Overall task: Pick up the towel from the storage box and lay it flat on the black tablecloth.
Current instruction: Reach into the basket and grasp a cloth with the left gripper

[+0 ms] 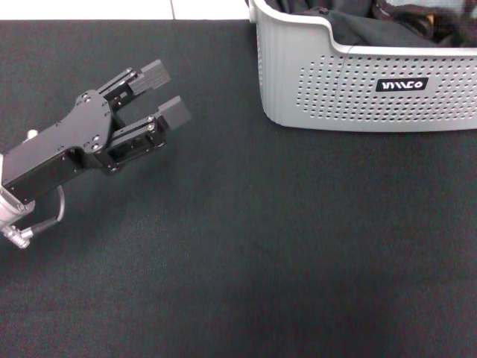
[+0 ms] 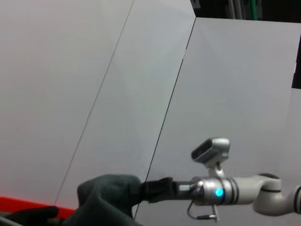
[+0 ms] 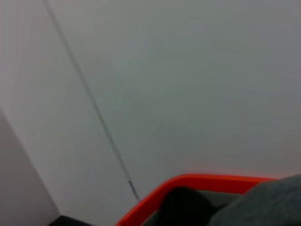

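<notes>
The left gripper (image 1: pixel 161 92) was seen in the head view at the left side of the surface, reaching forward and toward the right over the black tablecloth (image 1: pixel 246 246). Its black body was angled upward across the view, with a silver wrist section and a thin cable loop at the near left edge. Its two fingers (image 1: pixel 177 112) were spread apart with a clear gap between them, and nothing was held. It was well apart from the storage box (image 1: pixel 350 89).

The storage box stood at the far right of the tablecloth, its right side and far rim cut off by the frame. Dark cloth (image 1: pixel 350 28) was seen inside it. No yellow-orange towel could be made out in the box or anywhere on the surface, so its position could not be told.

In the left wrist view, another arm (image 2: pixel 235 190) was seen farther off, white and silver with a blue light, ending in a dark gripper (image 2: pixel 157 188) that met a dark grey cloth (image 2: pixel 106 195); whether that cloth was gripped could not be told. An orange-red rim (image 2: pixel 28 203) was seen low at one edge.

In the right wrist view only pale wall panels, an orange-red rim (image 3: pixel 188 181) and grey fabric (image 3: pixel 268 202) were shown; the right gripper's fingers were not visible there.
</notes>
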`<action>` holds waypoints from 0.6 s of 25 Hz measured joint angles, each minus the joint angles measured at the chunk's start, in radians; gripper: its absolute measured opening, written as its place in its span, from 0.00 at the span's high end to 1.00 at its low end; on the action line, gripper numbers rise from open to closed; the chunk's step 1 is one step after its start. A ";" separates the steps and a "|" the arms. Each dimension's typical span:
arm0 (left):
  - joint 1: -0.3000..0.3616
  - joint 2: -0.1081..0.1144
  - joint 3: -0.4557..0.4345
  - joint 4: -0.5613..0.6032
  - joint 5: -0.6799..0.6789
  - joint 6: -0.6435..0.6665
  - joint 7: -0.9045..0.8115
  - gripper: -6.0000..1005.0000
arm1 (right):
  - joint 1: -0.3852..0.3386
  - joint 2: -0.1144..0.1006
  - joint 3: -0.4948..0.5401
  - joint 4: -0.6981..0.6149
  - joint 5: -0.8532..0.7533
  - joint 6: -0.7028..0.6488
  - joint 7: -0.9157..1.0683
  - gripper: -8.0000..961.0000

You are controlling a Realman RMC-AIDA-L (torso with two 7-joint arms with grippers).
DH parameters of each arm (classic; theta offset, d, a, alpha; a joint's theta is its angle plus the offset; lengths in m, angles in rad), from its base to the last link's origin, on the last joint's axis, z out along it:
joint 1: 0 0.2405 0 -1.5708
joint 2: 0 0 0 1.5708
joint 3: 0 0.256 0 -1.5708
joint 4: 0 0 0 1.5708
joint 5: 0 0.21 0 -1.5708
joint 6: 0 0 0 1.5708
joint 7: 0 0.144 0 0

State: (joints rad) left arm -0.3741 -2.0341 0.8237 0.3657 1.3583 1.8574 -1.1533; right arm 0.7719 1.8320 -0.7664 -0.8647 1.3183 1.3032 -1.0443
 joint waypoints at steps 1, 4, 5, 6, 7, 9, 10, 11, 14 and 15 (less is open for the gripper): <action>0.001 0.000 0.000 -0.003 0.000 -0.003 0.008 0.19 | -0.004 0.005 0.000 -0.026 -0.009 0.012 0.016 0.84; 0.004 0.001 0.000 -0.007 0.000 -0.008 0.017 0.19 | -0.032 0.022 0.000 -0.164 -0.078 0.032 0.085 0.82; 0.004 0.001 0.000 -0.007 0.000 -0.008 0.017 0.19 | -0.044 0.025 0.001 -0.216 -0.106 0.040 0.119 0.79; 0.005 0.002 0.000 -0.007 0.000 -0.008 0.018 0.19 | -0.053 0.027 0.001 -0.261 -0.131 0.051 0.149 0.76; 0.005 0.003 -0.001 -0.008 0.000 -0.008 0.020 0.19 | -0.062 0.028 0.001 -0.305 -0.152 0.063 0.182 0.73; 0.004 0.004 -0.003 -0.008 0.000 -0.008 0.022 0.19 | -0.078 0.029 0.004 -0.372 -0.170 0.095 0.224 0.66; 0.004 0.005 -0.004 -0.008 -0.001 -0.008 0.023 0.19 | -0.088 0.030 0.007 -0.407 -0.174 0.109 0.240 0.63; 0.003 0.005 -0.004 -0.008 -0.001 -0.009 0.023 0.19 | -0.098 0.032 0.008 -0.434 -0.175 0.117 0.249 0.51; -0.001 0.005 -0.005 -0.008 -0.001 -0.013 0.031 0.20 | -0.124 0.045 0.012 -0.489 -0.173 0.105 0.252 0.31; -0.002 0.005 -0.004 -0.008 -0.001 -0.014 0.033 0.20 | -0.130 0.052 0.012 -0.489 -0.173 0.088 0.242 0.27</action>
State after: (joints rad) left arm -0.3762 -2.0294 0.8193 0.3573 1.3575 1.8433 -1.1200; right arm 0.6421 1.8837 -0.7546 -1.3541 1.1449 1.3915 -0.8021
